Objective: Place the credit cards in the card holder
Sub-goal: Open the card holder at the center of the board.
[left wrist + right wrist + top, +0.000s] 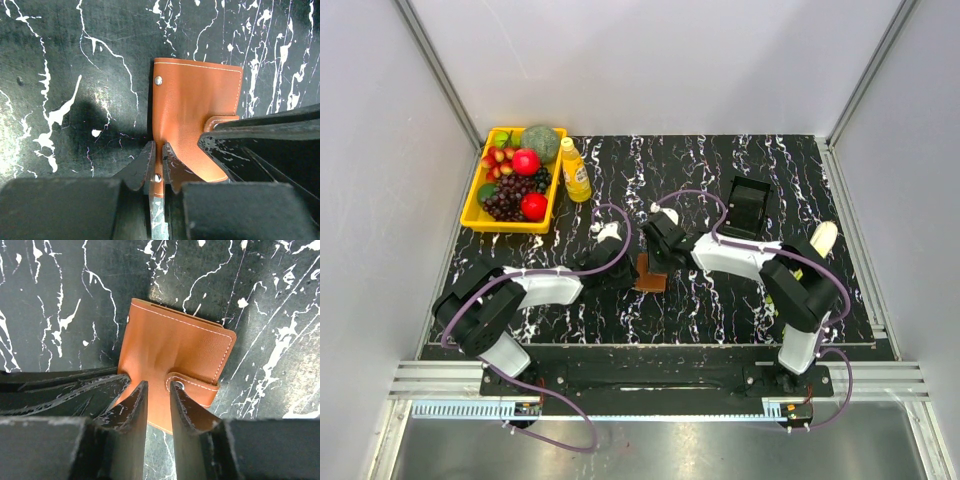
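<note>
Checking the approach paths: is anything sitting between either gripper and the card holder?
Nothing visible. The left gripper pinches the card holder at one edge; the right gripper hangs right over it beside the snap tab.

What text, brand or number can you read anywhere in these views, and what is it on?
No text is readable in any view.
Yellow bottle: it has a label, but any print on it is too small to read from the top camera.
Card holder: no words or logo on the faces shown, only plain brown leather, light stitching and metal snaps.
</note>
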Controlling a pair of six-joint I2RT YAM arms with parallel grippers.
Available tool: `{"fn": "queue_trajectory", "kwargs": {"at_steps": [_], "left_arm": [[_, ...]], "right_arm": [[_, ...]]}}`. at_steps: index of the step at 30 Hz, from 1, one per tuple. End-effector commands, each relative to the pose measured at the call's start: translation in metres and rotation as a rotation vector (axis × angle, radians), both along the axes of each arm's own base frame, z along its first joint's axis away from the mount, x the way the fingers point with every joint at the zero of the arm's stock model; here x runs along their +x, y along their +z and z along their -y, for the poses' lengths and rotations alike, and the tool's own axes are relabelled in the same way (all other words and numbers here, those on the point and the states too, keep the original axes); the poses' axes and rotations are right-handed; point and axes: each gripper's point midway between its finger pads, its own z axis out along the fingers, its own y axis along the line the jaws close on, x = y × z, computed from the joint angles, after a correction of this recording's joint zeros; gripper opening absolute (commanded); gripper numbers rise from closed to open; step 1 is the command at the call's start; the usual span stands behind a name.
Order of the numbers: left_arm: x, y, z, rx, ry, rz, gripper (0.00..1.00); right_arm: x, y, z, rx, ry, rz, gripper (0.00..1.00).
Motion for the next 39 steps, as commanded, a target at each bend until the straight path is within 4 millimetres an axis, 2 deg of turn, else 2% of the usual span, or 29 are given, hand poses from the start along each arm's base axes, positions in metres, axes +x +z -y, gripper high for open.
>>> {"fn": "queue_trajectory", "kwargs": {"at_steps": [1,7,12,20,26,32,39], "left_arm": [[-0.011,-0.006,-0.007,0.012,-0.004,-0.023,0.00],[-0.013,-0.010,-0.008,0.007,-0.002,-0.031,0.00],[-0.013,-0.010,-0.008,-0.003,0.007,-0.030,0.00],[-0.012,-0.007,-0.009,-0.028,0.029,-0.020,0.00],[-0.010,-0.006,-0.008,-0.036,0.039,-0.011,0.00],[-0.010,-0.002,-0.009,-0.042,0.044,-0.001,0.00],[-0.009,-0.001,-0.011,-0.043,0.054,0.007,0.00]], "right_arm": [[0.009,-0.002,0.001,-0.048,-0.030,0.021,0.30],[0.011,-0.009,0.003,-0.126,-0.035,0.043,0.31],[0.007,-0.013,0.016,-0.277,-0.028,0.061,0.29],[-0.001,-0.016,0.019,-0.332,-0.019,0.076,0.29],[-0.005,0.000,0.014,-0.302,-0.008,0.097,0.31],[-0.012,-0.007,0.004,-0.323,0.025,0.095,0.31],[-0.016,-0.005,0.010,-0.453,-0.003,0.138,0.18]]}}
